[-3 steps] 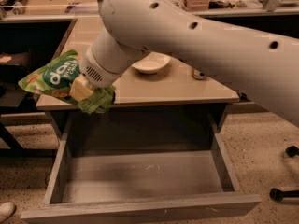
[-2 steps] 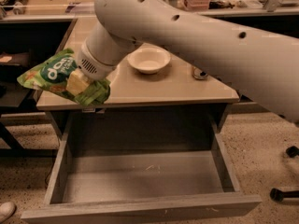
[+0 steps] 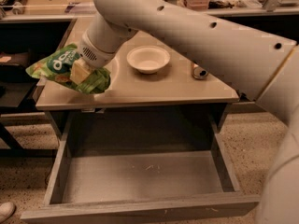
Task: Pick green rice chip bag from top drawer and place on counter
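Gripping white-lettered green bag (image 3: pixel 56 63), hand (image 3: pixel 85 76) hovers over counter (image 3: pixel 163 87).

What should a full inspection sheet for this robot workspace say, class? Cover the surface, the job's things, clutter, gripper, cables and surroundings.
Surface: smooth beige-grey counter, glossy, on a dark frame.
Job's things: crinkled light-green foil rice chip bag held over the counter's front left corner, partly past the edge; wide grey top drawer pulled open, no bag in it.
Clutter: round white bowl mid-counter; small metallic drink can to its right.
Gripper: two-finger gripper shut on the bag, above that corner.
Cables: dark cord on the back bench, top right; thin one left of the drawer.
Surroundings: speckled floor; white shoe tip at bottom left.
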